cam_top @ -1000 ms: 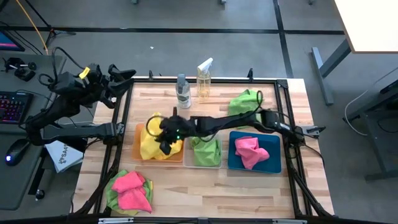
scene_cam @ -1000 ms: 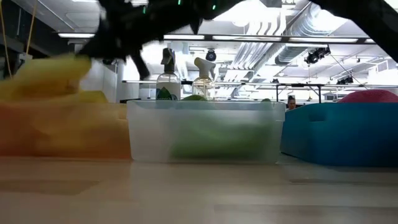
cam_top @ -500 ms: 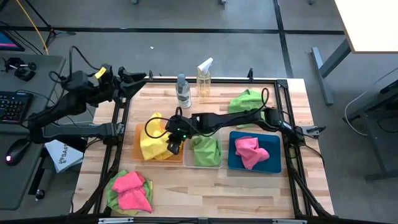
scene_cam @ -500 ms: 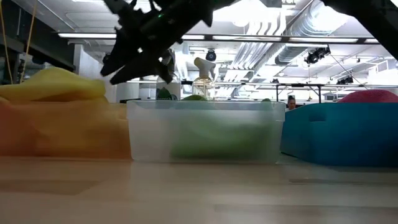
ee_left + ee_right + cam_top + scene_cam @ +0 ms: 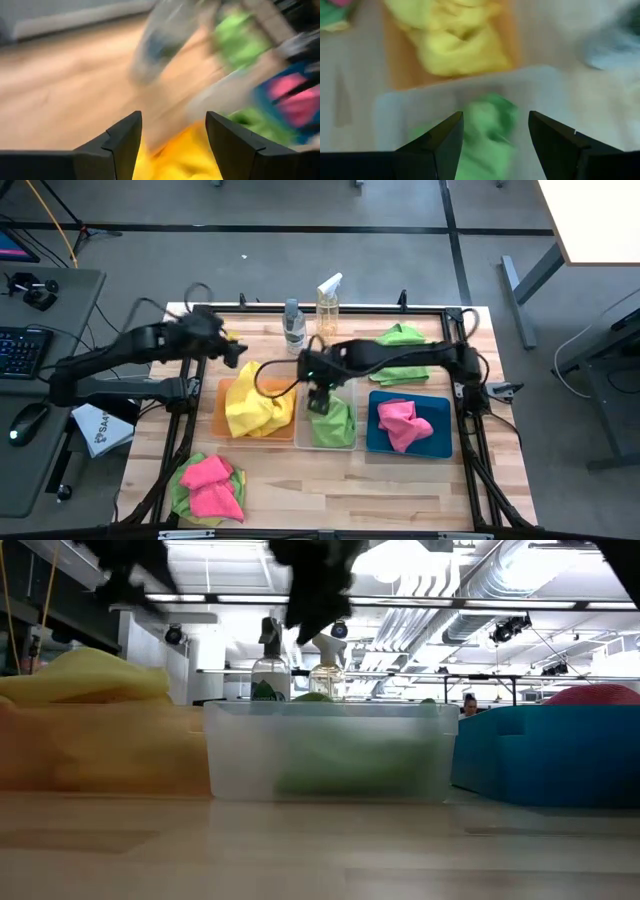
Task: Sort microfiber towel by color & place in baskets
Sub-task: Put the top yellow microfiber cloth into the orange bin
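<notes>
The wooden worktop (image 5: 300, 480) carries three bins in a row across its middle: orange (image 5: 222, 412), clear (image 5: 331, 442), blue (image 5: 440, 442). Two spray bottles (image 5: 311, 318) stand at the far edge, a green towel (image 5: 400, 342) lies near the far right corner, and pink and green towels (image 5: 208, 485) are heaped at the near left corner.

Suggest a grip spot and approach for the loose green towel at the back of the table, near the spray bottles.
Pinch the raised fold near the middle of the green towel, coming straight down from above. It lies crumpled on the wood, so bunched ridges give something to close on while flat edges likely slip. The right gripper, open over the clear basket, is closer; the spray bottles stand clear to one side.
</notes>
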